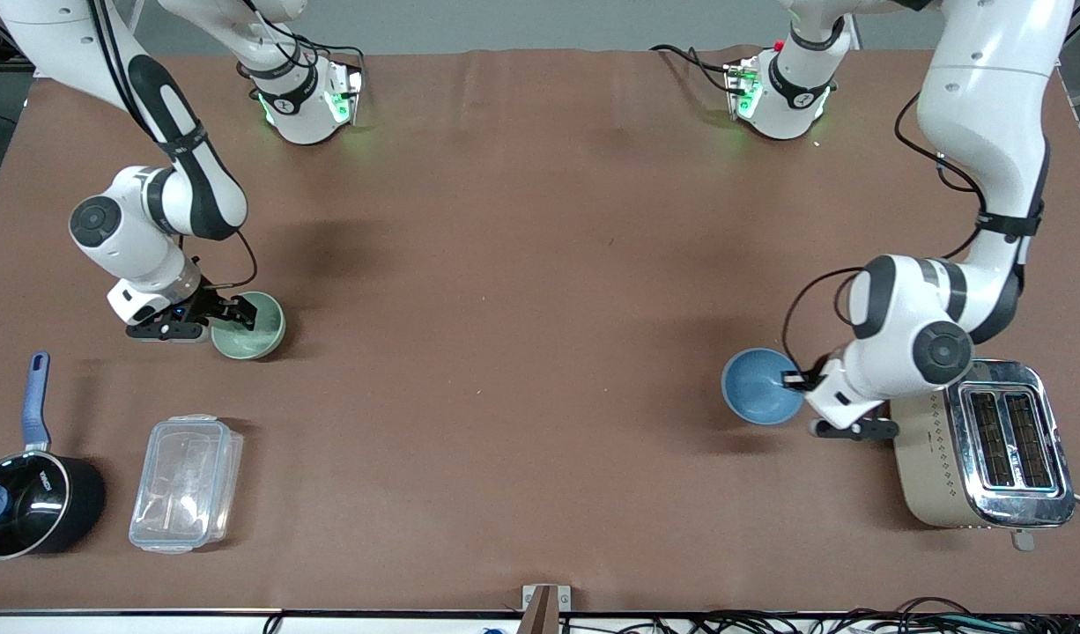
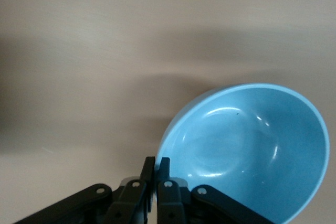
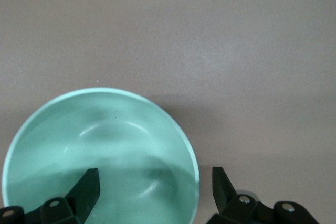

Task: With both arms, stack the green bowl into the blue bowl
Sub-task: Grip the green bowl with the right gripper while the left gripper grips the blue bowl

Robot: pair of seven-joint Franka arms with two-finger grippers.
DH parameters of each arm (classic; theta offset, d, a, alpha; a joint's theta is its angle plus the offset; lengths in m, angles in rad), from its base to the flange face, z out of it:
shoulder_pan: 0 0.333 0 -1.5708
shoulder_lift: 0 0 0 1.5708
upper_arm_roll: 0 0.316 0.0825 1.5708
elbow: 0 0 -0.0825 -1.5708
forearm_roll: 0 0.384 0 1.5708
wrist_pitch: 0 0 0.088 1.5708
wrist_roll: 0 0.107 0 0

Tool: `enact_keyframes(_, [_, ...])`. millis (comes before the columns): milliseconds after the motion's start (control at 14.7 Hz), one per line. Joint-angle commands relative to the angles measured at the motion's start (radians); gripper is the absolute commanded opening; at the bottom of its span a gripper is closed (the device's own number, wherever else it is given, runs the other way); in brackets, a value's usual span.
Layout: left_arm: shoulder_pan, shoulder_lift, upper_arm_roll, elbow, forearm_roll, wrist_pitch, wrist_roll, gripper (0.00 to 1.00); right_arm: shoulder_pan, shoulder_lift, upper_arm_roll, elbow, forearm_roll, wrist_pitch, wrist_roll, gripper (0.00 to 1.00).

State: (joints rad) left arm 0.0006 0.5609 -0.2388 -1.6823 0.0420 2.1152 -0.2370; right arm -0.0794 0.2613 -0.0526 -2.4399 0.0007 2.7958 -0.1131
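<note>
Near edge, right arm's end of the bench [image 1: 540,352]: black saucepan [image 1: 29,506] with blue handle, white lettering on its rim too small to read; clear lidded container [image 1: 186,482] just beside it. Left arm's end: chrome toaster [image 1: 989,449], dotted pattern on its side, no readable brand.

Left gripper [image 1: 800,380] just beside the toaster, fingers [image 2: 157,169] clamped together on the blue bowl [image 1: 762,386] rim; bowl tilted.

Farther from the camera, right arm's end: right gripper [image 1: 240,313] at the green bowl [image 1: 249,326], fingers [image 3: 84,192] apart, one inside the bowl, one outside, straddling the rim, not clamped.

Bowls well apart.
</note>
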Motion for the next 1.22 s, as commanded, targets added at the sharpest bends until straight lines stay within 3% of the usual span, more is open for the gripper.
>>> enact_keyframes(0, [-0.013, -0.027, -0.169, 0.012, 0.005, -0.069, -0.273, 0.00, 0.001, -0.019, 0.000, -0.042, -0.008, 0.025, -0.014, 0.50])
enact_keyframes(68, [-0.034, -0.023, -0.216, 0.015, 0.021, -0.064, -0.371, 0.00, -0.002, -0.019, 0.000, -0.042, -0.008, 0.022, -0.014, 0.26])
enact_keyframes(136, [-0.083, -0.012, -0.229, 0.027, 0.028, -0.063, -0.451, 0.00, -0.002, -0.020, 0.000, -0.041, -0.008, 0.016, -0.014, 0.08])
enact_keyframes(204, [-0.143, 0.005, -0.231, 0.054, 0.027, -0.063, -0.515, 0.00, -0.002, -0.022, 0.000, -0.039, -0.008, 0.004, -0.016, 0.00])
enact_keyframes(476, [-0.358, 0.109, -0.229, 0.145, 0.026, -0.058, -0.797, 0.00, 0.000, -0.074, 0.002, -0.013, -0.008, -0.085, -0.016, 0.00])
enact_keyframes(680, [-0.454, 0.154, -0.224, 0.147, 0.026, 0.020, -0.847, 0.00, 0.010, -0.143, 0.008, 0.065, -0.007, -0.291, 0.003, 0.00])
enact_keyframes(883, [-0.476, 0.201, -0.221, 0.147, 0.042, 0.107, -0.892, 0.00, 0.078, -0.174, 0.008, 0.209, 0.007, -0.554, 0.123, 0.00])
enact_keyframes(1019, [-0.476, 0.206, -0.212, 0.147, 0.050, 0.115, -0.892, 0.02, 0.188, -0.168, 0.008, 0.295, 0.036, -0.659, 0.302, 0.00])
enact_keyframes(1087, [-0.476, 0.205, -0.198, 0.148, 0.052, 0.115, -0.890, 0.17, 0.240, -0.166, 0.008, 0.311, 0.056, -0.665, 0.372, 0.00])
enact_keyframes(1155, [-0.476, 0.201, -0.191, 0.148, 0.055, 0.115, -0.889, 0.62, 0.280, -0.165, 0.008, 0.321, 0.080, -0.665, 0.415, 0.00])
